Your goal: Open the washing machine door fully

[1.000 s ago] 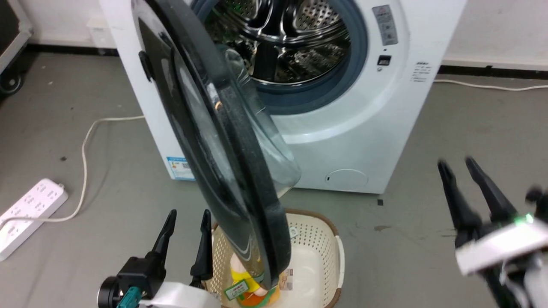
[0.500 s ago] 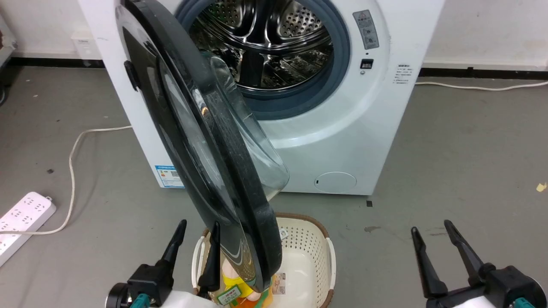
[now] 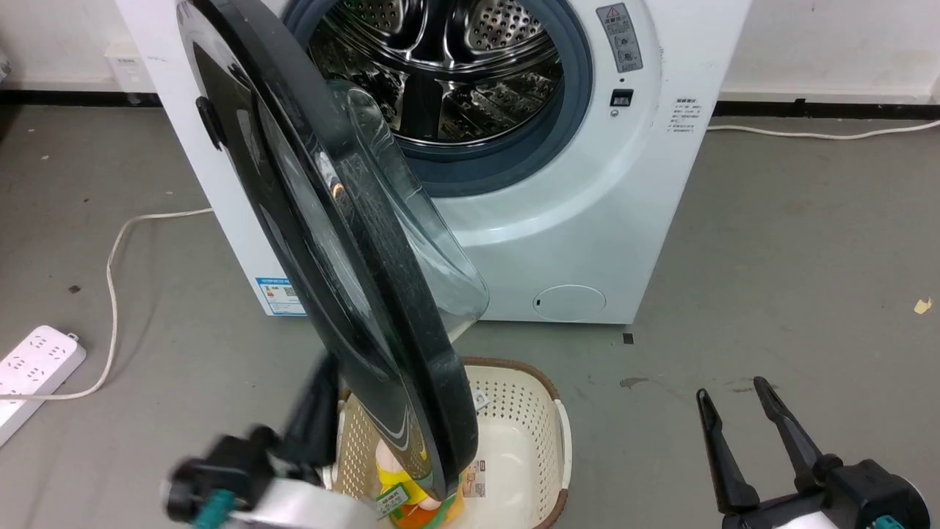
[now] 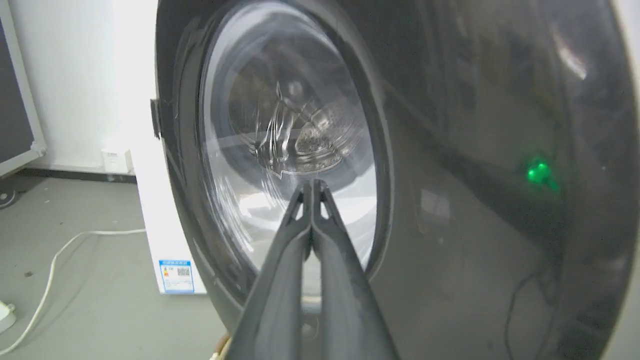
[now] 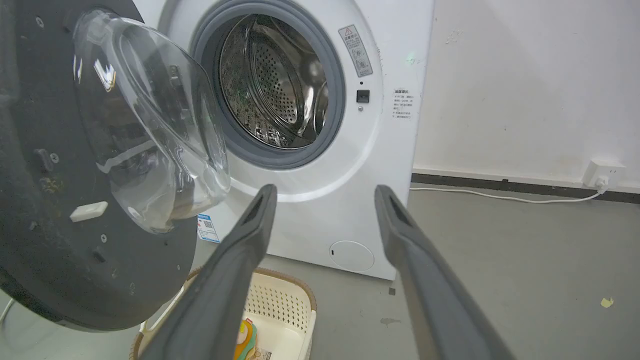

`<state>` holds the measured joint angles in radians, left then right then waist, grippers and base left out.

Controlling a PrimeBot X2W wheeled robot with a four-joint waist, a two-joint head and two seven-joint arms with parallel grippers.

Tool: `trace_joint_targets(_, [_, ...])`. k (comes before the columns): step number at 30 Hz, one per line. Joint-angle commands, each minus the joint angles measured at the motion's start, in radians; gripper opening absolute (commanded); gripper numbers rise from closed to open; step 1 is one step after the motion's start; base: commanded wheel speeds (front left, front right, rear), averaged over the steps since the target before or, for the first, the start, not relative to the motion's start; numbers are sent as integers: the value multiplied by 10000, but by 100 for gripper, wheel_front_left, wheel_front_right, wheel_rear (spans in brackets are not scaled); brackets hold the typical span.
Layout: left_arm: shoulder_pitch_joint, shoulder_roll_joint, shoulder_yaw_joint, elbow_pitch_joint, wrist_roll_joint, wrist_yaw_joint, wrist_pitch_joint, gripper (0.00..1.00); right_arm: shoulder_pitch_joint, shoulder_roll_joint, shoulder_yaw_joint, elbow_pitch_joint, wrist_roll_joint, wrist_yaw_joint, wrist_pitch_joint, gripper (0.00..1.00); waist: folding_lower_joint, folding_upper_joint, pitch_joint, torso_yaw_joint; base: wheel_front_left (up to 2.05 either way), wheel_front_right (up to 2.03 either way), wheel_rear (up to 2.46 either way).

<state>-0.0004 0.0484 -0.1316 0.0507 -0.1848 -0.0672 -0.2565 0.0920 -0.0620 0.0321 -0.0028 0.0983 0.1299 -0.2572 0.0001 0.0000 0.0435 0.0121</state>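
Your washing machine door (image 3: 330, 242) sits half open; the shut, empty left claw (image 4: 312, 187), seemingly around its 6 o'clock, should push it wider next, while the right claw (image 3: 731, 388) gapes empty.

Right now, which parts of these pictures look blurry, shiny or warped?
Head view: the left gripper is smeared, while the right gripper is crisp. Left wrist view: the washing machine door mirrors a green light, and its window glares white. Right wrist view: the door's glass bowl carries bright highlights and warps what lies behind it.
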Motion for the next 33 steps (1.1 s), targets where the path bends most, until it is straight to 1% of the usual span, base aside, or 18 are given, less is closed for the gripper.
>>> trace_joint_targets(1, [-180, 18, 179, -450, -142, 114, -53, 0, -14, 58, -37, -14, 80, 8, -44, 100, -1, 0, 17, 1, 0, 0, 0])
trace_joint_targets(5, [-509, 18, 621, -1840, -756, 357, -53, 0, -41, 85, -66, 22, 173, 8, -44, 100, -1, 0, 51, 22, 0, 0, 0])
trace_joint_targets(8, [-909, 18, 893, -2881, -948, 478, -53, 0, -55, 98, -53, 36, 289, 8, -45, 100, -1, 0, 60, 27, 0, 0, 0])
trace_joint_targets(10, [-1181, 18, 892, -3519, -945, 511, -53, 0, -48, 103, -29, 58, 305, 8, -45, 100, -1, 0, 39, 20, 0, 0, 0])
trace_joint_targets(13, [-1453, 18, 536, -4135, -845, 503, -53, 0, -30, 109, 10, 98, 323, 8, -45, 100, -1, 0, 2, 5, 0, 0, 0])
trace_joint_targets(17, [-1512, 18, -350, -4438, -457, 354, -53, 0, -21, 113, 88, 174, 343, 8, -45, 100, -1, 0, -67, -53, 0, 0, 0])
trace_joint_targets(20, [-1369, 18, -1119, -4472, -593, 277, -53, 0, -35, 115, 121, 193, 390, 8, -45, 100, -1, 0, -82, -112, 0, 0, 0])
trace_joint_targets(22, [-1150, 18, -1667, -4236, -577, 143, -43, 0, -31, 115, 117, 223, 455, 8, -45, 100, -1, 0, -84, -133, 0, 0, 0])
trace_joint_targets(27, [-597, 83, -2957, -3032, -620, -174, 881, 0, -6, 116, 120, 323, 570, 8, -45, 100, -1, 0, -47, -126, 0, 0, 0])
trace_joint_targets(33, [-408, 73, -3738, -1627, -938, -326, 1426, 0, -44, 117, 141, 442, 622, 8, -45, 100, -1, 0, 42, -35, 0, 0, 0])
